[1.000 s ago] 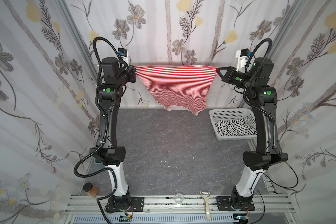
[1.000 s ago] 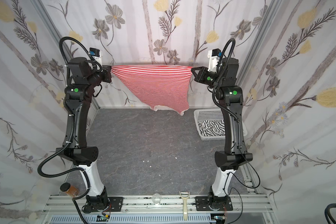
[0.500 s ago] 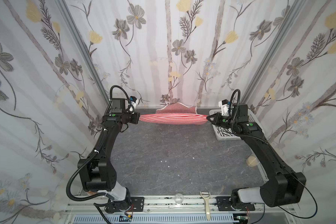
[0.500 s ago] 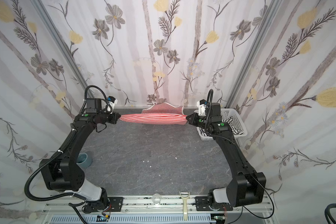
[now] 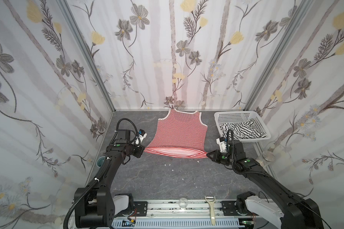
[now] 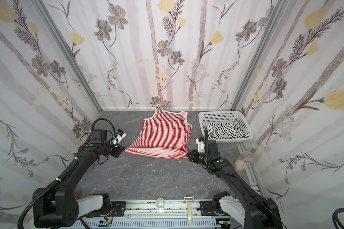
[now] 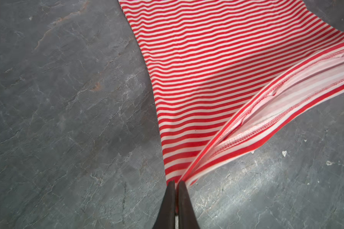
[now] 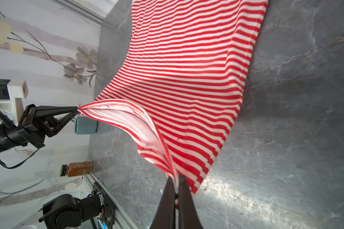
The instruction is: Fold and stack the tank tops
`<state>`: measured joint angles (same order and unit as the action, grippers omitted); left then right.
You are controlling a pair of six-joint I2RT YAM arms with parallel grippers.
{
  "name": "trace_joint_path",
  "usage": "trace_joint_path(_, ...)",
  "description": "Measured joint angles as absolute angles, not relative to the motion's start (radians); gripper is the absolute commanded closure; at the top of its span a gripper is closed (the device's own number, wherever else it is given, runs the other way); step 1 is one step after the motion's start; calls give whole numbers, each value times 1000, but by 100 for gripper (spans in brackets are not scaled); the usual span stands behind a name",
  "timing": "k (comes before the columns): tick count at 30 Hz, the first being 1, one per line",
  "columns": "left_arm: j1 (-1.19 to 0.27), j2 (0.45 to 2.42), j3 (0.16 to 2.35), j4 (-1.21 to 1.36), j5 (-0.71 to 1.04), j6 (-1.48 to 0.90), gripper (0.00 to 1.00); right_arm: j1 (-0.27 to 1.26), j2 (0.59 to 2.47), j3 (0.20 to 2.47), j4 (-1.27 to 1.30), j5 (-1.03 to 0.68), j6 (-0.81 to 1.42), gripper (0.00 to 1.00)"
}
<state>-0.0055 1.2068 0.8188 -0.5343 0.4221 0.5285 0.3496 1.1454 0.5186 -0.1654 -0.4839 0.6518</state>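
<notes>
Lying spread on table point(image 5: 167, 178), red-striped tank top point(image 5: 181, 130), near hem corners pinched by left gripper point(image 5: 144, 152) and right gripper point(image 5: 207, 155), black-striped tank top point(image 5: 239, 130) heaped in far-right basket point(image 5: 234, 118).

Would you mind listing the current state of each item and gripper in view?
red-striped tank top: spread flat on the table, hem raised between grippers.
basket: upright.
black-striped tank top: crumpled in the basket.
left gripper: shut on one hem corner.
right gripper: shut on the other hem corner.
</notes>
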Motion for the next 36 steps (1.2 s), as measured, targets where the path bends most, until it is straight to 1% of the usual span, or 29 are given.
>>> trace_joint_path(6,-34,1202,746,-566,376,611,100,407,1089,411,-143,-449,709,100)
trace_joint_path(16,-44,1202,678,-581,299,712,100,455,1056,337,-190,-385,726,97)
trace_joint_path(19,-45,1202,662,-585,284,736,100,463,1028,313,-202,-372,725,93)
trace_joint_path(21,-46,1202,651,-595,282,753,98,464,1007,293,-217,-368,728,88)
trace_joint_path(25,-57,1206,629,-617,271,784,91,470,968,265,-236,-362,733,78)
trace_joint_path(27,-60,1211,618,-630,269,800,86,471,945,256,-244,-361,741,70)
trace_joint_path(28,-60,1212,614,-640,266,808,84,472,934,254,-251,-361,742,67)
trace_joint_path(31,-63,1212,606,-667,260,832,82,473,896,251,-285,-361,744,63)
trace_joint_path(36,-57,1213,638,-708,243,853,78,479,871,253,-292,-363,775,62)
